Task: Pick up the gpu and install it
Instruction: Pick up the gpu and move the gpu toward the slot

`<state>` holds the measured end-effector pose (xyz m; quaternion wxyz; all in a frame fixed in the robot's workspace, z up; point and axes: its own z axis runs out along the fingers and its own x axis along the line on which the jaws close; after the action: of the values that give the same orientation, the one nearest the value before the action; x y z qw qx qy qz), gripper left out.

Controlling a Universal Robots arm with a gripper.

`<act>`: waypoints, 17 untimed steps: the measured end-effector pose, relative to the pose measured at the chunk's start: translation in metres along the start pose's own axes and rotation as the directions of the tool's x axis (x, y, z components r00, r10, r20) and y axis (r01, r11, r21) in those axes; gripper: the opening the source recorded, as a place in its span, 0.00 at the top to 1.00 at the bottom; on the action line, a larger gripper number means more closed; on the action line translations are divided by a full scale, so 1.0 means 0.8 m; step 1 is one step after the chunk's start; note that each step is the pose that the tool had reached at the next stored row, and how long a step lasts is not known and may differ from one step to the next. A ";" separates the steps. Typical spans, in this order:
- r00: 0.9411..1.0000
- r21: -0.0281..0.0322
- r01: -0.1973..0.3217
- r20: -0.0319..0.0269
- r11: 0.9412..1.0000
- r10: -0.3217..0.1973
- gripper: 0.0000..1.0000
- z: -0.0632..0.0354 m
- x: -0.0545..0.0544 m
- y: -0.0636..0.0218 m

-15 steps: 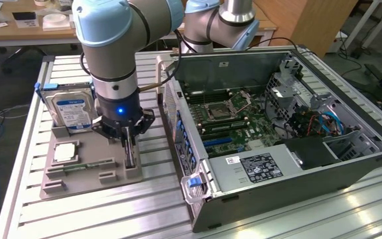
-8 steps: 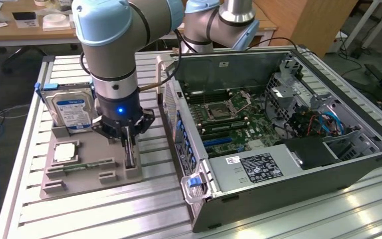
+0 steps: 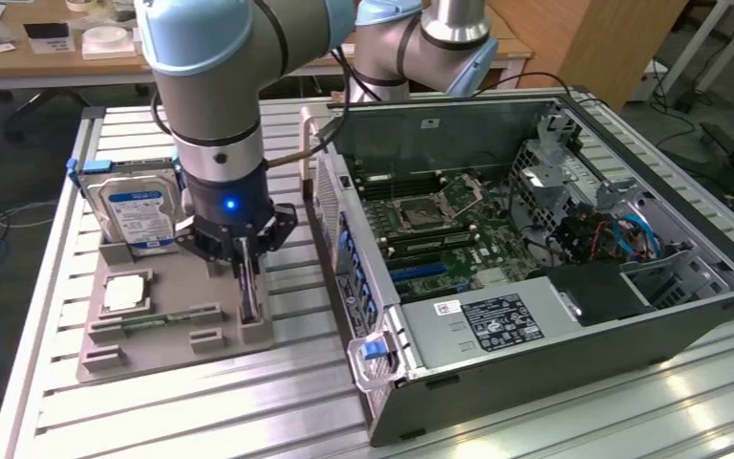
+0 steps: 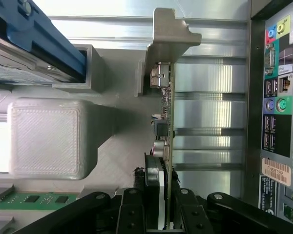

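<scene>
The gpu (image 3: 249,304) stands on edge in a slot of the grey holder (image 3: 163,344), on the side nearest the open computer case (image 3: 673,306). My gripper (image 3: 242,256) has come straight down over it, and its black fingers (image 3: 240,251) straddle the card's top edge. In the wrist view the gpu (image 4: 165,122) is edge-on, with its silver bracket (image 4: 168,34) at the far end. My gripper (image 4: 158,214) is shut on the card's fan end, one finger (image 4: 132,212) on each face. The card still sits in its slot.
A silver hard drive (image 3: 138,215) with a blue-white label stands at the holder's far end. A green memory stick (image 3: 150,320) and a square chip (image 3: 125,292) also lie on the holder. The case's rear ports (image 4: 278,97) face the holder, with the motherboard (image 3: 443,239) exposed inside.
</scene>
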<state>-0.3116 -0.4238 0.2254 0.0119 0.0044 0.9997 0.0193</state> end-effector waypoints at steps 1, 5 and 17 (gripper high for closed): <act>1.000 0.000 0.000 0.000 1.000 0.000 0.72 -0.001 0.000 0.000; 1.000 0.000 0.000 0.000 1.000 0.000 0.72 -0.006 0.000 0.000; 1.000 0.000 0.000 0.000 1.000 0.000 0.72 -0.022 -0.001 0.001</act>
<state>-0.3116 -0.4238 0.2428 0.0119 0.0044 0.9997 0.0194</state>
